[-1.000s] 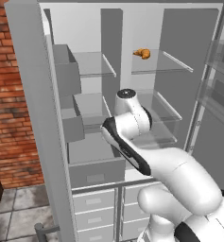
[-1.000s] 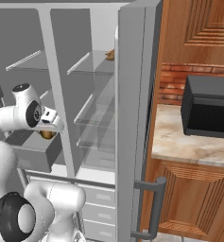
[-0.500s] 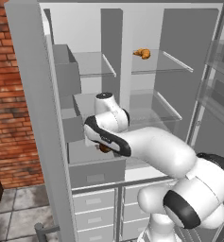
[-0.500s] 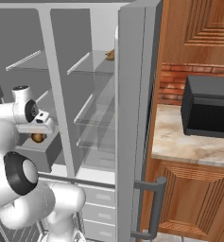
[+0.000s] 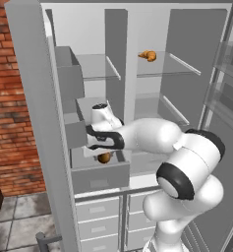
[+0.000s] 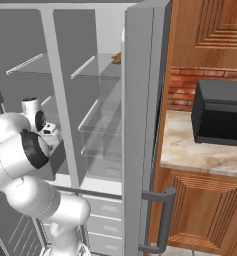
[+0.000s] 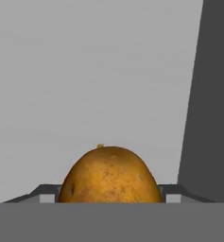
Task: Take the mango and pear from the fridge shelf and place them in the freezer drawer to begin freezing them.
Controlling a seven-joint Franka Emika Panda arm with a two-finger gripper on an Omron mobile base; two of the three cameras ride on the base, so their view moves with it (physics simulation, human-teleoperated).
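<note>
Grey fridge (image 5: pixel 32 98): it is seen standing open, with pale shelves in two columns inside and small white-fronted drawers along the bottom.
Brick wall (image 5: pixel 10 93): red brick is seen to the left of the fridge in the left base view.
Wooden cabinets (image 6: pixel 210 30): brown panelled doors are seen to the right of the fridge, with a black microwave (image 6: pixel 222 112) set on a marbled counter (image 6: pixel 195 150) between them.
White arm (image 5: pixel 152 138): it is stretched from the lower right into the left column of the fridge, with the hand turned downward.
Freezer drawer (image 5: pixel 101 178): a deep plain grey box is pulled out at the foot of the left column, directly below the hand.
Fridge shelf (image 5: pixel 174 66): a thin translucent panel is seen high in the right column, well apart from the arm.
Gripper (image 5: pixel 102 151): it is clenched on the pear (image 5: pixel 104 158) and held just over the open drawer; in the hand view a dark fingertip (image 7: pixel 47 191) is seen pressed at each side of the fruit.
Pear (image 7: pixel 108 175): golden-brown and speckled, with a small stem nub on top, it is gripped between the fingers against the drawer's grey interior.
Mango (image 5: pixel 147 55): a small orange-brown fruit is seen resting on the upper fridge shelf.
</note>
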